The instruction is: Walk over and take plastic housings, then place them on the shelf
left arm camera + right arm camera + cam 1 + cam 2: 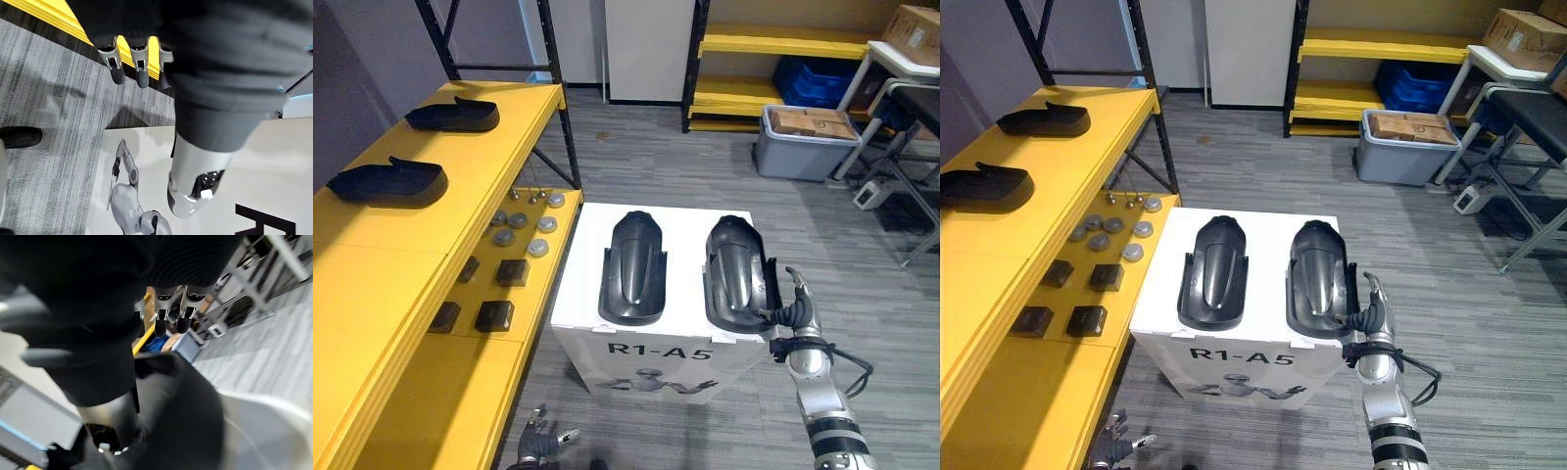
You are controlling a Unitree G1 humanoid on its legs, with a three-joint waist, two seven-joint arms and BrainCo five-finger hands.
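Lining up a side grip is my read: my right hand [795,315] rests against the outer wall of the right housing [736,269], fingers straight, thumb apart, nothing clamped yet. My left hand [540,443] hangs low, fingers loosely spread. Two housings lie on the white box [582,284], the left housing [633,264] untouched. Two shelved housings [388,183] sit on the yellow shelf [372,284], with four dark blocks [494,315] a level below.

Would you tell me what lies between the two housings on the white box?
Nothing: a bare strip of the white box separates the left housing and the right housing, in both eye views.
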